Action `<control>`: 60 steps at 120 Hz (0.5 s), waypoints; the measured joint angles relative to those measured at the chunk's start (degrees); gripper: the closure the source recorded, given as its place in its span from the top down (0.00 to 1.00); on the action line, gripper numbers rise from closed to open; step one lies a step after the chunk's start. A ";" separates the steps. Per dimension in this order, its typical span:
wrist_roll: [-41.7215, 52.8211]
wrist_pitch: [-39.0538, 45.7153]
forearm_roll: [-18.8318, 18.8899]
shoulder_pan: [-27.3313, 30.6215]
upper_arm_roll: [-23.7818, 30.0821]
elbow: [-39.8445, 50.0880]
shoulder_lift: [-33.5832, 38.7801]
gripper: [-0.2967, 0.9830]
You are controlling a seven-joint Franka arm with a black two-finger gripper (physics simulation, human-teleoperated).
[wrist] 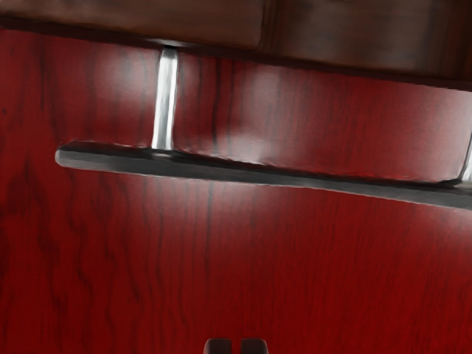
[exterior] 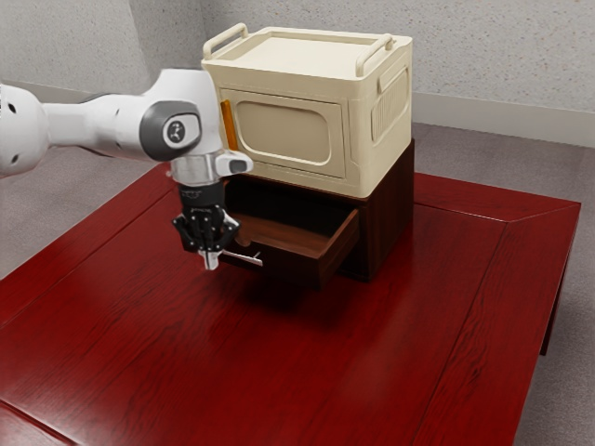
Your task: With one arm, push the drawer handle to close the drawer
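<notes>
Gripper (exterior: 211, 260), its 2 fingers (wrist: 217, 346) pressed together, hangs at 9 o'clock from the open drawer's (exterior: 297, 268) handle (wrist: 236, 172) in the exterior view and should meet it squarely mid-length, then push steadily toward 1 o'clock.

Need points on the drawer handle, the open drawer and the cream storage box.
Drawer handle (wrist: 265, 176): wrist view, middle of its bar.
Open drawer (exterior: 293, 268): exterior view, front panel.
Cream storage box (exterior: 285, 132): exterior view, door on its front.
</notes>
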State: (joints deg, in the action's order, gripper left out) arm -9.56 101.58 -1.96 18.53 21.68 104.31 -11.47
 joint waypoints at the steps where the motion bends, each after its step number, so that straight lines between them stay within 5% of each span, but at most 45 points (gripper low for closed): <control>1: -0.07 0.19 0.14 -0.02 0.00 -0.01 -0.04 0.16; 60: -1.94 5.45 3.53 -1.58 1.60 0.12 -1.96 0.15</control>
State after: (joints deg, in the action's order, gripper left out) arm -11.50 107.03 1.57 16.94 23.28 104.43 -13.43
